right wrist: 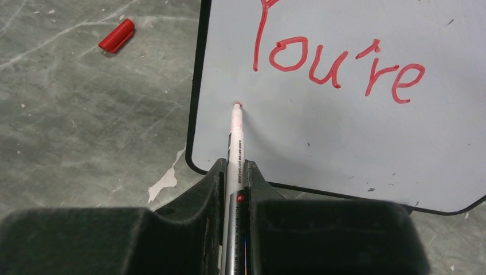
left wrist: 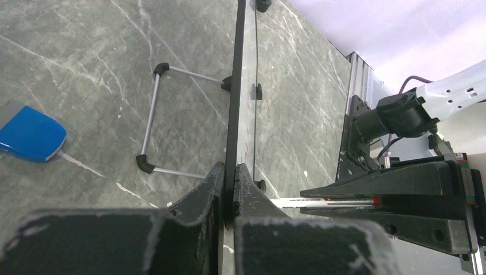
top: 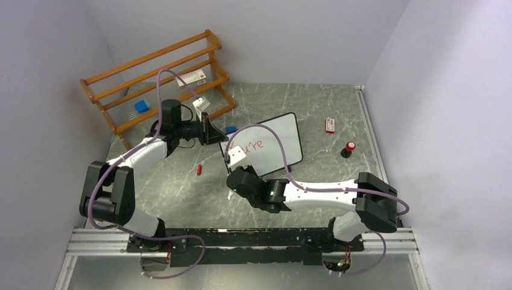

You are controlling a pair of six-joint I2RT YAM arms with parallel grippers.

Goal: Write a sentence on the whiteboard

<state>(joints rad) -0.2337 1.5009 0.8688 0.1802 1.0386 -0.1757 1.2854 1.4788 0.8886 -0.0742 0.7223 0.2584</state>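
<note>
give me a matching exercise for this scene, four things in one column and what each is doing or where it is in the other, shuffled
Things:
1. left gripper
2. right gripper
3. red cap
4. marker tip

States:
A. lying loose on the table, off the whiteboard
B. touching the whiteboard just below the red lettering
C. shut on the marker
D. shut on the whiteboard's black frame edge

Pairs: 1-D, 2-C, 3-A, 4-B
</note>
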